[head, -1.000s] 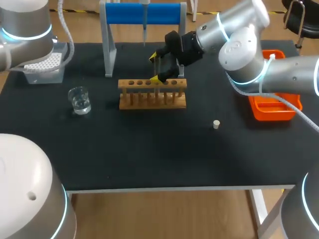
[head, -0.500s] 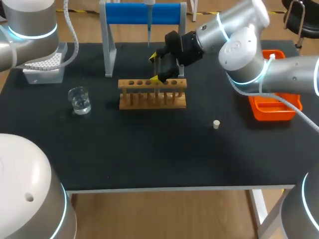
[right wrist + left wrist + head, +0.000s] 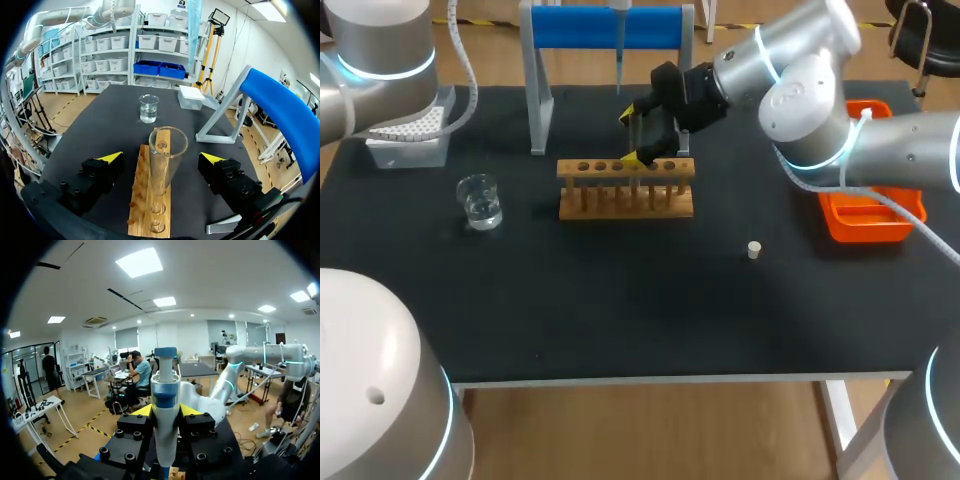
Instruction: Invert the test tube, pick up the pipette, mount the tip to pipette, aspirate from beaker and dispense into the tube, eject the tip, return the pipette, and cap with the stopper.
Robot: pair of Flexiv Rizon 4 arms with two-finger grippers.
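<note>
**End effectors: right one open around the tube, left one clamping the pipette**

Right end effector (image 3: 161, 157) is hanging over the wooden rack (image 3: 150, 220) with its 2 yellow-tipped fingers spread wide. The test tube (image 3: 164, 165) is standing upright in a rack hole, mouth up, between those fingers, and neither finger is touching it. Left end effector (image 3: 165, 410) is gripping the pipette (image 3: 165, 390), with 1 yellow tip pressing on each side of the white barrel.

The tube is looking like thin clear glass: light, stiff, slick and easily cracked. I am judging the best hold to be on its bare upper wall just below the rim, from 2 opposite sides and with a gentle squeeze. The pipette is looking like rigid plastic, and the grip on its barrel below the blue plunger cap is looking sound.

Several things are showing poorly. In the head view the tube is hardly standing out against the dark fingers, and the rack is hiding its lower end. The left end effector is sitting outside that view, where only the pipette's thin shaft (image 3: 618, 45) is showing in front of the blue stand (image 3: 605, 25). The left wrist view is cutting off the pipette's lower end, so I cannot tell whether a tip is mounted. The beaker (image 3: 480, 202) and the stopper (image 3: 754, 250) are sitting well apart on the worktop (image 3: 620, 300).
</note>
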